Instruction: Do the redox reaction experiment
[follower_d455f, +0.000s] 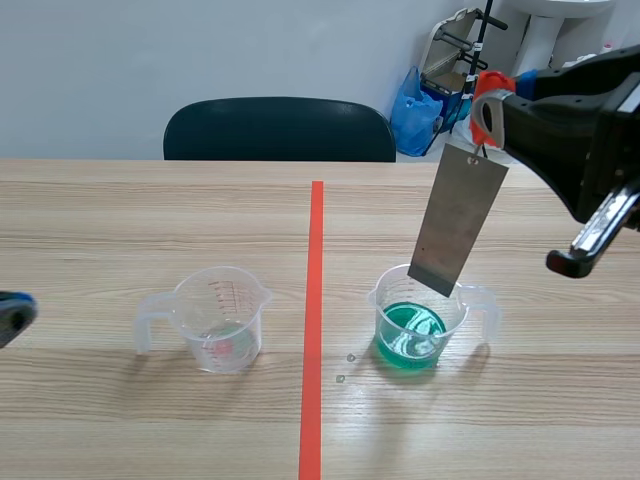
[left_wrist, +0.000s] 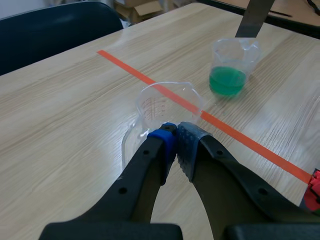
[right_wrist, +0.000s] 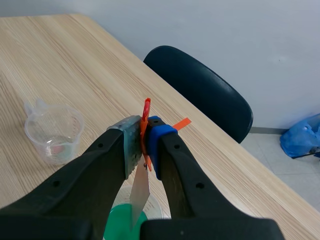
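A clear beaker of green liquid (follower_d455f: 410, 335) (left_wrist: 227, 80) stands just right of the orange tape line. A grey metal strip (follower_d455f: 458, 220) (right_wrist: 140, 192) hangs slanted from an orange clip (follower_d455f: 488, 100) (right_wrist: 145, 117). The strip's lower end is at the beaker's mouth, and whether it touches the liquid is unclear. My right gripper (follower_d455f: 497, 112) (right_wrist: 145, 137) is raised above that beaker and shut on the clip. A second clear beaker (follower_d455f: 218, 318) (left_wrist: 167, 102) (right_wrist: 54, 132) with red markings stands left of the line. My left gripper (left_wrist: 175, 134) is shut on nothing, just short of this beaker.
A dark chair (follower_d455f: 280, 130) stands behind the table's far edge. A blue bag (follower_d455f: 415, 110) and other items lie on the floor beyond. Two small drops (follower_d455f: 345, 367) sit on the wooden table (follower_d455f: 120, 215) near the green beaker.
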